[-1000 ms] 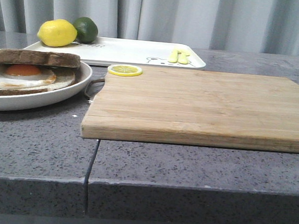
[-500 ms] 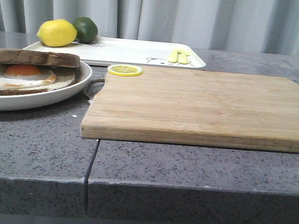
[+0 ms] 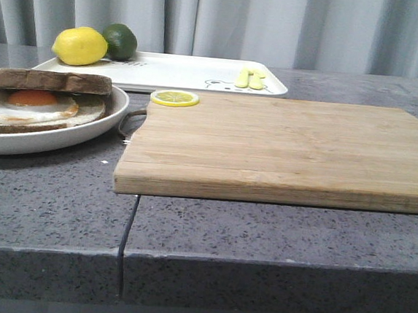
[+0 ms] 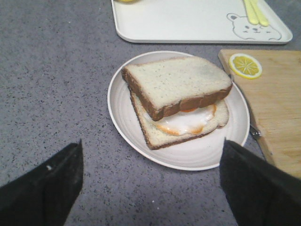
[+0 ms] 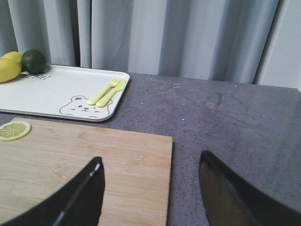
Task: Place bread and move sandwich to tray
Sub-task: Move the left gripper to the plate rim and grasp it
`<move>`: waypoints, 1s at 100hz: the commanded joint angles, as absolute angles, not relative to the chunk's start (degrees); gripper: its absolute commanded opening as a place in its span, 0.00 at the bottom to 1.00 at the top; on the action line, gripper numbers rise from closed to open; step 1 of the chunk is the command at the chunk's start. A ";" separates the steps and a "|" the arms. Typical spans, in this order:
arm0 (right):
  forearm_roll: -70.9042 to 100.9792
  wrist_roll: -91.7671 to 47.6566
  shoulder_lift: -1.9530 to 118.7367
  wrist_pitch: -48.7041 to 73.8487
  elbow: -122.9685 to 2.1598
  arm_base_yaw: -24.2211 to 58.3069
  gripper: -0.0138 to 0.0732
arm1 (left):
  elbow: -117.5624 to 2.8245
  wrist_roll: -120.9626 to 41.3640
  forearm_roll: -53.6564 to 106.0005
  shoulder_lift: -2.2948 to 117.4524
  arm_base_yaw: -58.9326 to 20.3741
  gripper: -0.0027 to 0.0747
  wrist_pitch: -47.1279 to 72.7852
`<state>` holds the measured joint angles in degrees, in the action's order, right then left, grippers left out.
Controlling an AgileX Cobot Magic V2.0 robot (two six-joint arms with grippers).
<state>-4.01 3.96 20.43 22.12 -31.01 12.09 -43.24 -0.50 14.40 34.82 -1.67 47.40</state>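
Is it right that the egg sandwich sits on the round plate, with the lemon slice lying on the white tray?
Not quite. The sandwich is on the plate, but the lemon slice lies on a corner of the wooden cutting board, not the tray; the left wrist view shows it.

Black gripper fingers frame both wrist views.
The left gripper shows two broad, matte black fingers with slanted, wedge-like edges and a tiny pale speck on one. The right gripper has similar dark fingers, one edged with a thin pale highlight. No cables, screws or markings are visible; the front view shows neither arm.
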 commanded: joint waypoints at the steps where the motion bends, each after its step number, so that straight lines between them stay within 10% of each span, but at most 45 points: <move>1: -4.82 3.84 20.79 17.96 -32.39 11.72 0.67 | -45.21 0.39 14.15 39.26 -1.58 0.73 40.70; 100: -4.82 3.84 20.79 18.02 -32.39 11.72 0.67 | -45.21 2.65 19.01 70.83 2.02 0.72 27.00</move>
